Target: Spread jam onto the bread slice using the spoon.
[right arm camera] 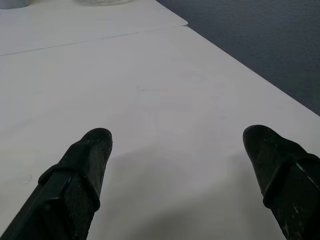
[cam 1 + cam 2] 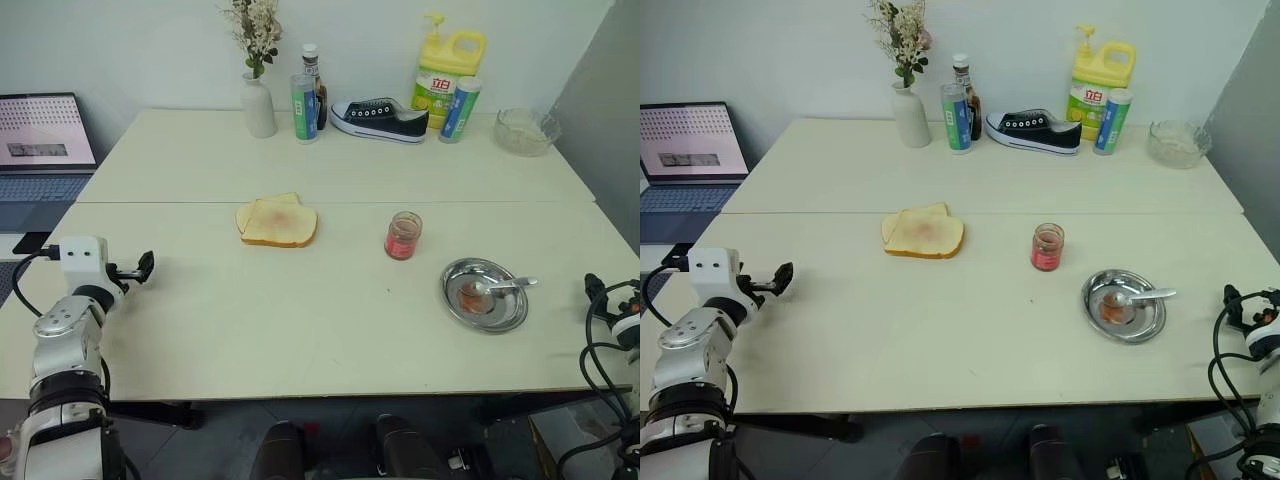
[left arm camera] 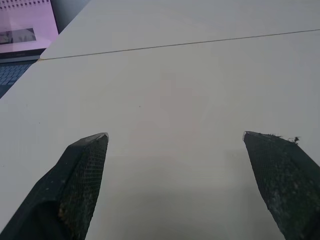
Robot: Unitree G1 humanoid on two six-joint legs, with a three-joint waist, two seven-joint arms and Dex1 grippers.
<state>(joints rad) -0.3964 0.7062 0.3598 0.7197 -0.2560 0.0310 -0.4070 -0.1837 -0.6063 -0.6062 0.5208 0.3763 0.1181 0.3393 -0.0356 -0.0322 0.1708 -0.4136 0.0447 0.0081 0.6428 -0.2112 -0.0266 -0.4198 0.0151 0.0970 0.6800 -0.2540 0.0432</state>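
Jam (image 2: pixel 403 238) in jar mid-frame; spoon (image 2: pixel 503 285) in steel dish (image 2: pixel 505 313) lower right. Left end effector (image 3: pixel 175 142) and right end effector (image 1: pixel 177 137) released, empty, low over surface (image 2: pixel 300 320) edges.

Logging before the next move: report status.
Both grippers open, empty. Spoon in steel dish; jam beside bread slice. Nothing blocking.
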